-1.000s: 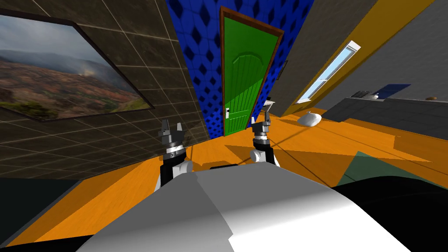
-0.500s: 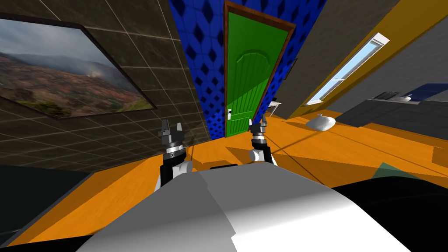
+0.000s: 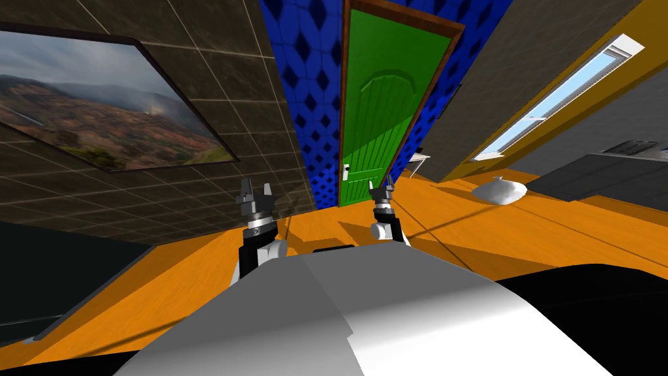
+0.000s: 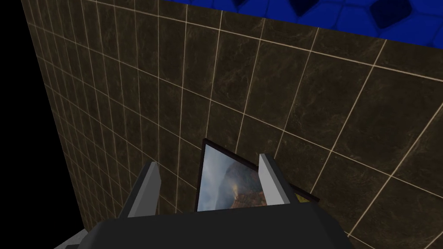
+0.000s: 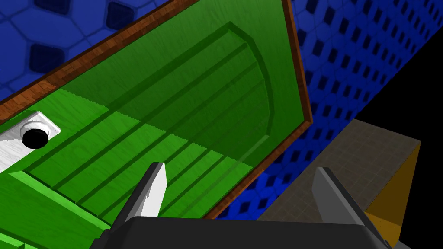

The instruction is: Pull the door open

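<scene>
Green door (image 3: pixel 385 104) closed, straight ahead in blue wall (image 3: pixel 306 98), white handle plate (image 3: pixel 345 172) near its left edge. Right claw (image 3: pixel 381 189) wide, facing door, apart. Left claw (image 3: pixel 256 194) wide, empty.

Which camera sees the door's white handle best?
The right wrist view: the white handle plate and its dark knob look large. The head view shows it tiny; the left wrist view faces the tiled wall.

The orange wood-grain floor (image 3: pixel 470 228) carries one loose thing: a white rounded lump (image 3: pixel 499 190) (pinched at the top, like a tied sack) lying near its far right edge.
</scene>
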